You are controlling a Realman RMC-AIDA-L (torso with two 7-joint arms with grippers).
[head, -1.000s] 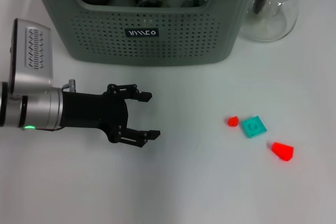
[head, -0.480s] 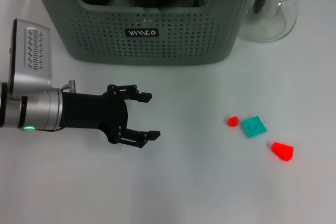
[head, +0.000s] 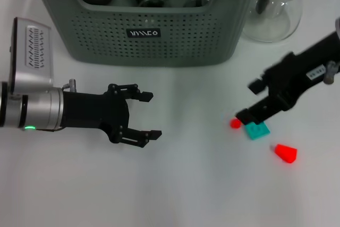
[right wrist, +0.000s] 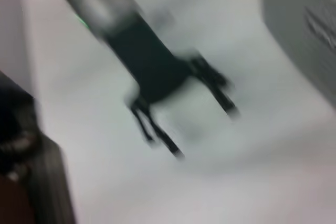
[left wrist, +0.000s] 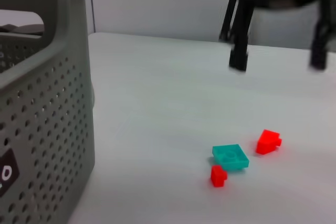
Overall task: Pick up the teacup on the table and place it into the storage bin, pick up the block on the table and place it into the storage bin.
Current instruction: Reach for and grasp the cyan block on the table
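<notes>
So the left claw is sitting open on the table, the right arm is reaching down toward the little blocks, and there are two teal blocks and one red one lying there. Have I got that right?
Not quite: the colours are swapped. The head view shows one teal block and two red blocks. The rest holds: the left gripper is open over the table, and the right gripper is reaching down toward them.

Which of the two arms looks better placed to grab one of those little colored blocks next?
The right. Its gripper hangs open right above the teal block and the small red block. The left gripper, also open, sits far across the table from them, in front of the storage bin.
</notes>
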